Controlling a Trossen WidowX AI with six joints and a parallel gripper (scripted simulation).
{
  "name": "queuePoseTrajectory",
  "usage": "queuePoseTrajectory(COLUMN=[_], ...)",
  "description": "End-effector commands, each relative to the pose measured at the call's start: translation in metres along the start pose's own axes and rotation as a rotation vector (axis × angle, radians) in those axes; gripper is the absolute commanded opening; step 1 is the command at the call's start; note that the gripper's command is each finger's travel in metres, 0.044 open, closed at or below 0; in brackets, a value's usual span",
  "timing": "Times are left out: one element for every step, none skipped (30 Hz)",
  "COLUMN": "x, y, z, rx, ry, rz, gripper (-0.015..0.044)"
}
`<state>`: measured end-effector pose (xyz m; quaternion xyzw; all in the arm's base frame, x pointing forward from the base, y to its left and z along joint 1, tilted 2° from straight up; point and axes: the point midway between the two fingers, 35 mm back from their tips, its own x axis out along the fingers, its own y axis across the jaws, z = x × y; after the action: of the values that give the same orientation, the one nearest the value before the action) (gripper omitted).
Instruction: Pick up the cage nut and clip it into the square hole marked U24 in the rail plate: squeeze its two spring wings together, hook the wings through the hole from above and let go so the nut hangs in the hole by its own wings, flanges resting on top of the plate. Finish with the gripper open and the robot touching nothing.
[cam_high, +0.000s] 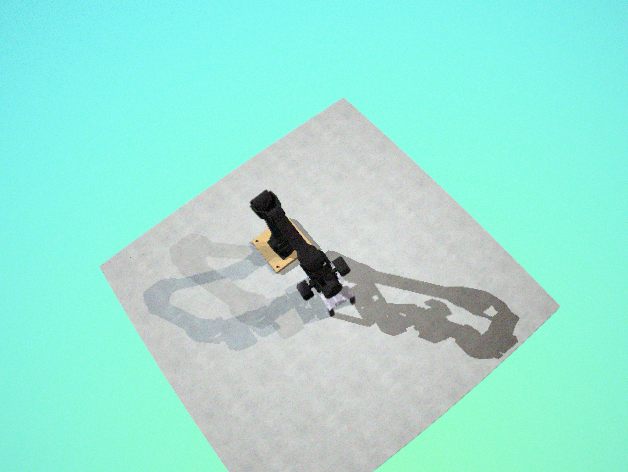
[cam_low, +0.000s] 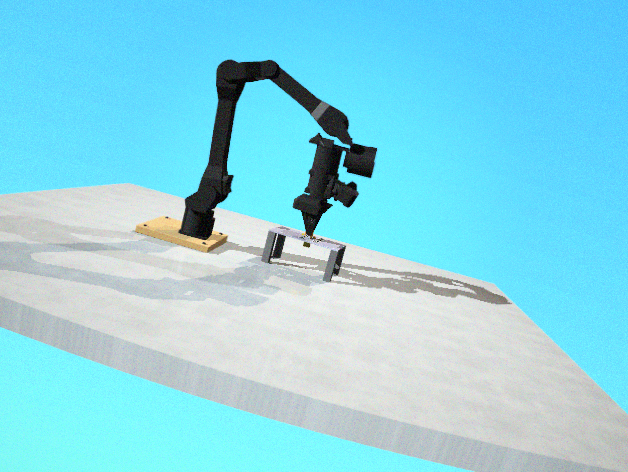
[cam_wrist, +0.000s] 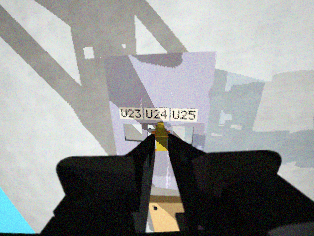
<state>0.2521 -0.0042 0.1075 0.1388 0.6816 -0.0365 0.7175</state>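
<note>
Closed on the yellow cage nut (cam_low: 306, 244) (cam_wrist: 161, 135), the black hand (cam_low: 311, 234) (cam_wrist: 160, 137) points down at the U24 position of the lilac rail plate (cam_high: 343, 302) (cam_low: 289, 232) (cam_wrist: 185, 80), with part of the nut showing below the plate. Around them, the plate stands on grey legs (cam_low: 331, 264) on a pale grey table (cam_high: 355, 385) (cam_low: 355, 345) (cam_wrist: 280, 25), near the arm's tan base (cam_high: 278, 265) (cam_low: 162, 232) (cam_wrist: 165, 220).
</note>
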Motion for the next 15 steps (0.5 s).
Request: queuePoseTrajectory(x=[0.0003,0.0004,0.0005,0.0005,0.0005,0.0005,0.0005,0.0005,0.0006,0.0006,0.0006,0.0006,0.0007,0.0007,0.0007], y=[0.0003,0.0004,0.0005,0.0006,0.0006,0.0005,0.0005,0.0004,0.0003,0.0001,0.0001,0.0001,0.0002,0.0002,0.0003], z=[0.0000,0.0000,-0.0001,-0.0001,-0.0001,-0.0001,-0.0001,-0.0001,-0.0001,-0.0001,-0.0001,-0.0001,-0.0001,-0.0001,-0.0001], rx=[0.004,0.004,0.004,0.004,0.004,0.004,0.004,0.004,0.004,0.004,0.004,0.004,0.004,0.004,0.004], ry=[0.001,0.001,0.001,0.001,0.001,0.001,0.001,0.001,0.001,0.001,0.001,0.001,0.001,0.001,0.001], rz=[-0.014,-0.017,-0.019,-0.020,-0.020,-0.019,-0.018,-0.016,-0.015,-0.013,-0.012,-0.013,-0.014,-0.015,-0.017], gripper=[0.0037,0.0037,0.0037,0.0037,0.0037,0.0037,0.0037,0.0037,0.0037,0.0037,0.0037,0.0037,0.0037,0.0037,0.0037])
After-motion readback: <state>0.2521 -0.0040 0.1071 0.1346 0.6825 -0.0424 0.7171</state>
